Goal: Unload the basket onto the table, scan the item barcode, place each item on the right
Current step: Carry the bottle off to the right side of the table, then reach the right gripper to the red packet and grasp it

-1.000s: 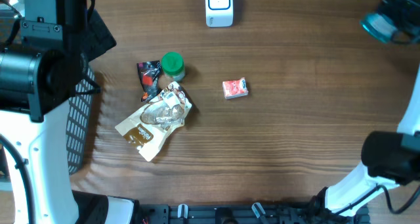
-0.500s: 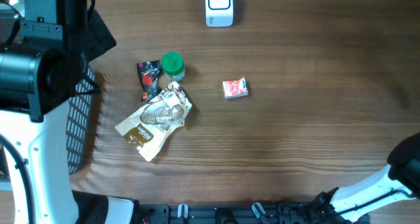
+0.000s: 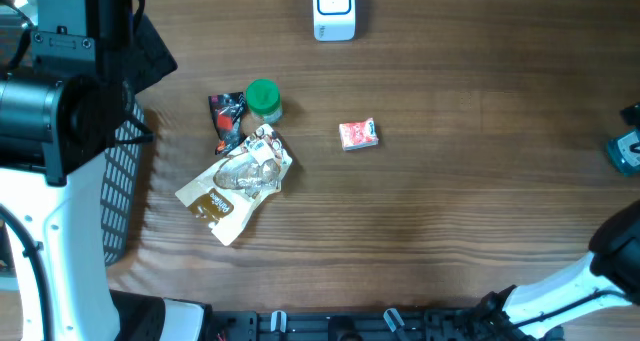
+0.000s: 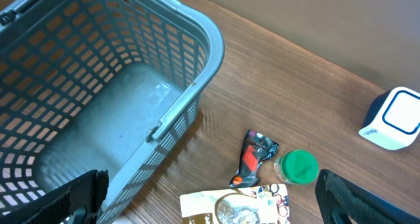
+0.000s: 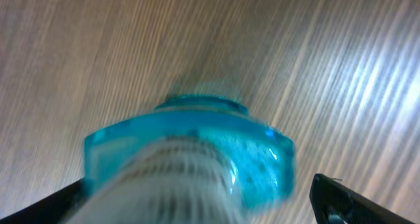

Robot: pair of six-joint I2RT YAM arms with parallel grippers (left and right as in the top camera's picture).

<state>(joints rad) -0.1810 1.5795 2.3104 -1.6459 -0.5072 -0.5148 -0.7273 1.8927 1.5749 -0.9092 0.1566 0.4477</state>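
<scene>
A teal-blue bottle with a white label (image 5: 190, 158) fills the right wrist view, blurred, between the fingers of my right gripper (image 5: 203, 207). The jaws stand wide, and bare wood shows between the bottle and the right finger (image 5: 341, 198). In the overhead view the same bottle (image 3: 626, 151) peeks in at the right edge. The white scanner (image 3: 333, 9) stands at the table's far edge, and also shows in the left wrist view as the scanner (image 4: 392, 119). My left gripper (image 4: 213, 207) hangs open and empty, high above the basket and the pile of items.
A grey mesh basket (image 4: 164, 119) stands at the left. Beside it lie a green-lidded jar (image 3: 264, 98), a dark packet (image 3: 226, 121) and a beige pouch (image 3: 235, 184). A small red box (image 3: 358, 135) lies at mid-table.
The teal bottle went from the upper right corner out of the overhead view, then reappeared lower at the right edge. The left arm and the table items have not moved.
</scene>
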